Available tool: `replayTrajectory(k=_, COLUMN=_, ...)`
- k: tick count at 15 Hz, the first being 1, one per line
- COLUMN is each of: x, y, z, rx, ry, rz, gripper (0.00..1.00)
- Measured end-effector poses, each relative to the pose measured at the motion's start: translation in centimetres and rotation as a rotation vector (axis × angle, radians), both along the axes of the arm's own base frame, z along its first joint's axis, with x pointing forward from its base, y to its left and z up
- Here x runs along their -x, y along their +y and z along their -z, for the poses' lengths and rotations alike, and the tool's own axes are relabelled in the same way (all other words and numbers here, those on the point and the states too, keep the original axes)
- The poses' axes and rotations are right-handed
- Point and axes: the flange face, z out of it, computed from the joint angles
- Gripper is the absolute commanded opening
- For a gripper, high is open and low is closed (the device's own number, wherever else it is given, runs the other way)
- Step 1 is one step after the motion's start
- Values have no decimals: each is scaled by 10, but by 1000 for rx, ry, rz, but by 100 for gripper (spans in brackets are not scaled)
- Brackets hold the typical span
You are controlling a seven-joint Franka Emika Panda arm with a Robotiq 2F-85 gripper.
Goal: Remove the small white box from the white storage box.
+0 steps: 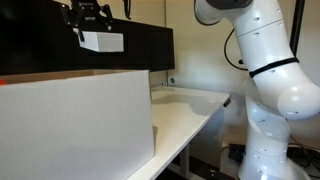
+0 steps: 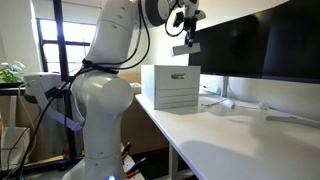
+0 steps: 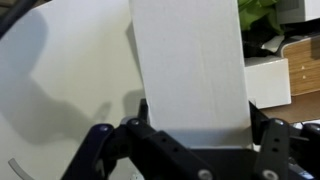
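At the upper left, my end effector (image 1: 93,30) holds the small white box (image 1: 104,42) tight, high above the white storage box (image 1: 75,115). I think I should move it slowly to the right, keep it level, and set it on the worktop (image 1: 190,108).

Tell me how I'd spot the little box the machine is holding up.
Start at the white storage box on the table and look above it. The gripper hangs there clamping the small white box: plain, oblong, far smaller than the box below, the only one off the table.
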Motion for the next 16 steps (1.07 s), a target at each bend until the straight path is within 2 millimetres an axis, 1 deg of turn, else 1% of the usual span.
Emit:
replayTrajectory(k=11, x=-7, y=-42, z=-8, rx=0, ry=-11, rz=58, gripper=62)
replayTrajectory(k=14, x=-5, y=-56, z=-10, rx=4, ry=-10, rz=81, gripper=62)
replayTrajectory(k=16, x=3, y=-69, z=-15, rx=4, ry=-6, rz=102, gripper=62)
